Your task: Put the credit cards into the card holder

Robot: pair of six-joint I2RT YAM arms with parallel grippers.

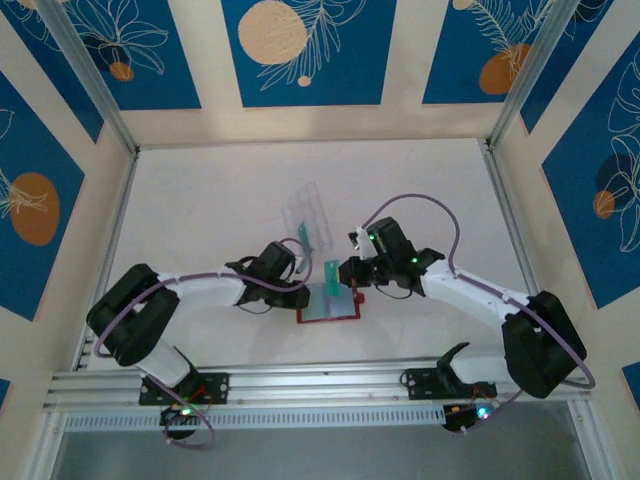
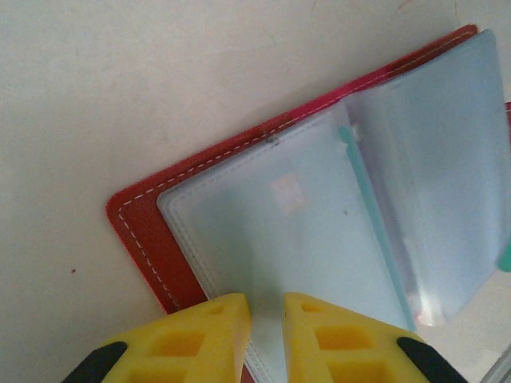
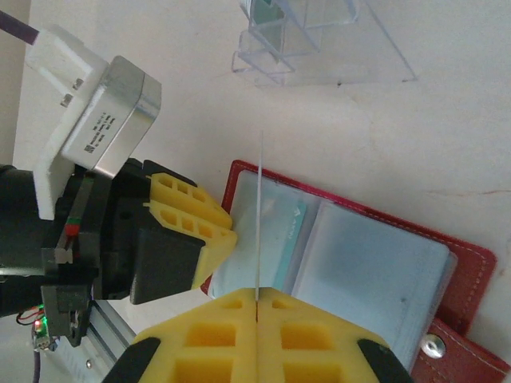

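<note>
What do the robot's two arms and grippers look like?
The left arm and right arm have white links, bulky black joints and a purple cable looped alongside. The left gripper and right gripper have yellow, hollow-celled fingers on black mounts.

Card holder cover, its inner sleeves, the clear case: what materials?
Card holder cover: red leather or faux leather, going by the matte face and pale stitching. Its sleeves: soft translucent plastic film, hazy, slightly glossy. Clear case: rigid transparent plastic, probably acrylic, with sharp glossy edges.

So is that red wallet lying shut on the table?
No, the red card holder lies spread open, its clear sleeves facing up.
</note>
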